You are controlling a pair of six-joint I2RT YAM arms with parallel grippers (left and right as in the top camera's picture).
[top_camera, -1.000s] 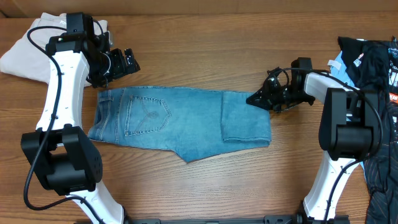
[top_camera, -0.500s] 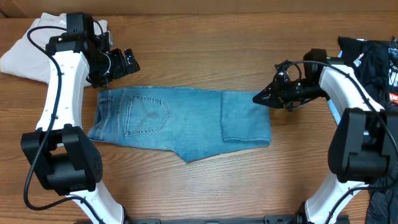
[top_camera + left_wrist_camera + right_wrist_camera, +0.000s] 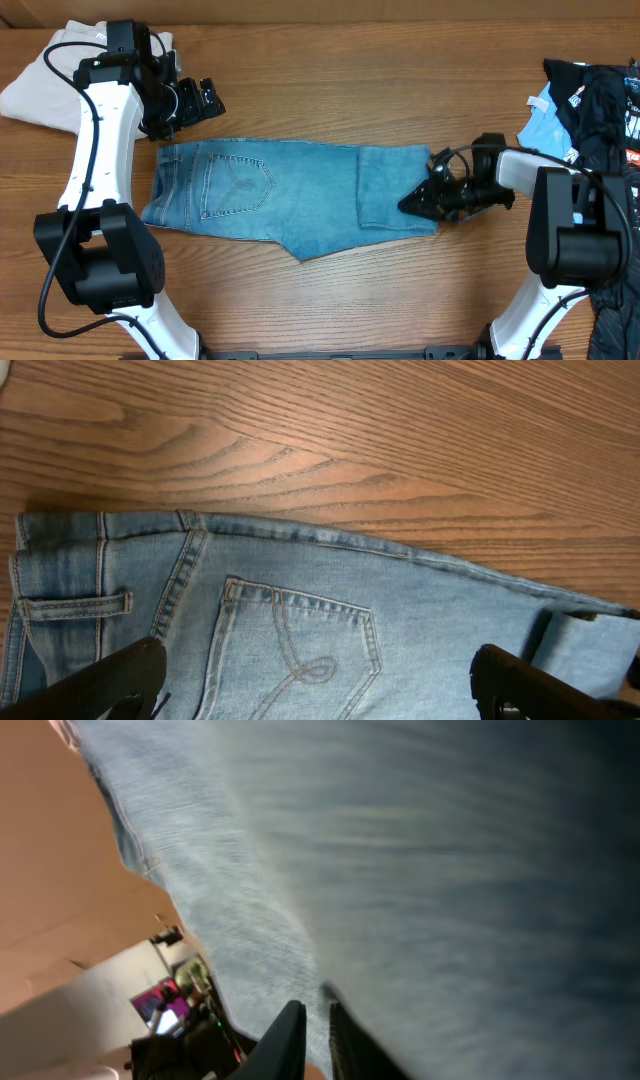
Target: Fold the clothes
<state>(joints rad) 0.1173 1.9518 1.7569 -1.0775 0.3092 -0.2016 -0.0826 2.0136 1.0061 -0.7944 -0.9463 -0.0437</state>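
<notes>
We risk dragging the jeans (image 3: 260,190), lying half-folded mid-table (image 3: 330,80), askew if the right gripper (image 3: 408,204), fingers nearly together at their doubled right end (pinching cloth or not, we cannot tell), snags one layer while the left gripper (image 3: 195,102) hovers spread wide.

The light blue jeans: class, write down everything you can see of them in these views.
The jeans are faded light blue denim with pale stitching, a belt loop and a back pocket facing up. They lie flat on the wooden table, waist at the left, legs folded back into a doubled right end. The right gripper reaches onto that end, apparently touching it; nothing else does.
</notes>
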